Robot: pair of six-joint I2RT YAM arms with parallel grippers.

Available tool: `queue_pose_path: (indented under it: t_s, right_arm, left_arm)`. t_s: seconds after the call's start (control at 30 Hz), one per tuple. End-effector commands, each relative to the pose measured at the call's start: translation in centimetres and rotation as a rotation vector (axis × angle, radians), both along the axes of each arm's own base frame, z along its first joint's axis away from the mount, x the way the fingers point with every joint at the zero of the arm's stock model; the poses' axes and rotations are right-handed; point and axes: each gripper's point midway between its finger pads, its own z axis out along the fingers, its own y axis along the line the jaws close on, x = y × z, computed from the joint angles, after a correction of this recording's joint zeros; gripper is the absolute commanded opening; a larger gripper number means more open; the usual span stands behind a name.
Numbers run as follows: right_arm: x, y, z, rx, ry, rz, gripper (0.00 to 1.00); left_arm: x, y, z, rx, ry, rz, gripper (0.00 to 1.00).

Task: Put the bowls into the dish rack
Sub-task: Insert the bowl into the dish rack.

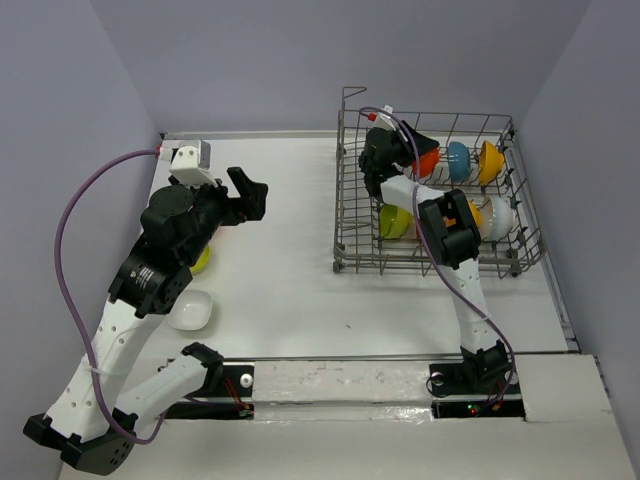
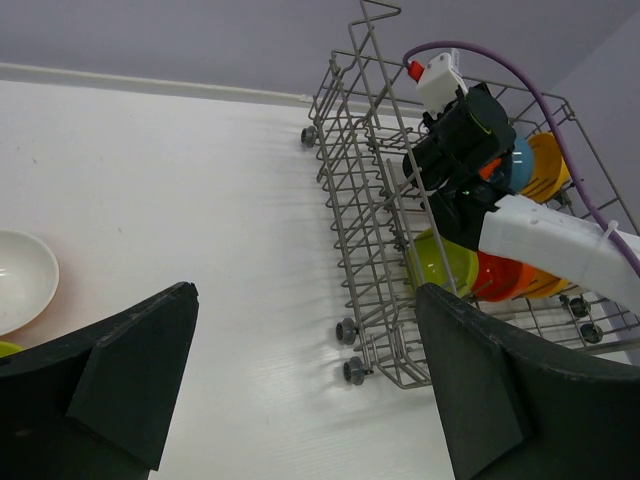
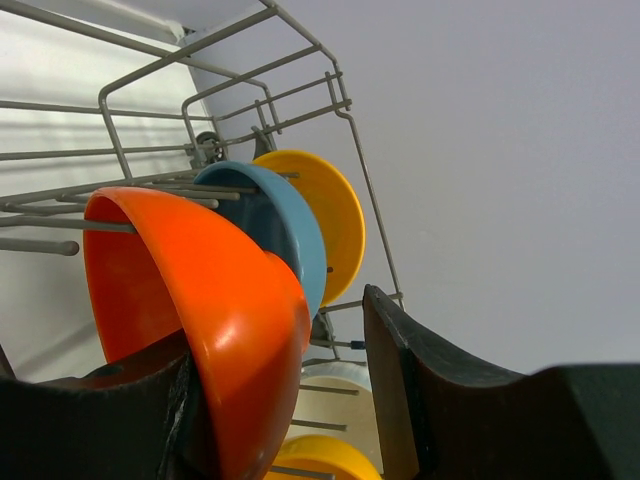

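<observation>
- Right gripper point(image 3: 280, 335) sat open in the rack point(image 1: 345, 200), straddling the wall of the orange bowl point(image 3: 230, 290)
- Left gripper point(image 2: 307, 290) open, empty; white bowl point(image 1: 190, 312) lay on table point(image 1: 300, 250) beside left arm point(image 1: 150, 275), far from rack

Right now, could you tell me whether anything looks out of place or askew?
Nothing stands out: the bowls in the dish rack stand on edge, and a white bowl sits upright on the table.

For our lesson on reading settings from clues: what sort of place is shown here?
Probably a robot test bench, not a kitchen: a white table walled by plain panels, a left arm and right arm bolted at its edge, and a dish rack of bowls.
</observation>
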Motion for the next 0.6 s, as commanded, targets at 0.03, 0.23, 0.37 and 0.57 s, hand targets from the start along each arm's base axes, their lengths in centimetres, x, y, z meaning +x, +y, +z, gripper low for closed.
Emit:
queue_pose_path:
  t_s: [0.03, 0.23, 0.37, 0.57]
  right_arm:
    - [0.1, 0.5, 0.6, 0.024, -0.047, 0.016, 0.53]
    - [0.2, 0.6, 1.0, 0.047, -0.078, 0.011, 0.56]
    - [0.4, 0.7, 1.4, 0.068, -0.097, 0.012, 0.57]
    - [0.2, 0.1, 2.6, 0.097, -0.146, -0.003, 0.6]
  left_arm:
    - [-0.2, 0.1, 1.1, -0.017, -0.044, -0.007, 0.99]
    - [-0.3, 0.1, 1.1, -0.016, -0.045, -0.009, 0.99]
    - [-0.3, 0.2, 1.1, -0.015, -0.047, -0.004, 0.99]
    - [-0.2, 0.1, 1.2, -0.014, -0.045, -0.007, 0.99]
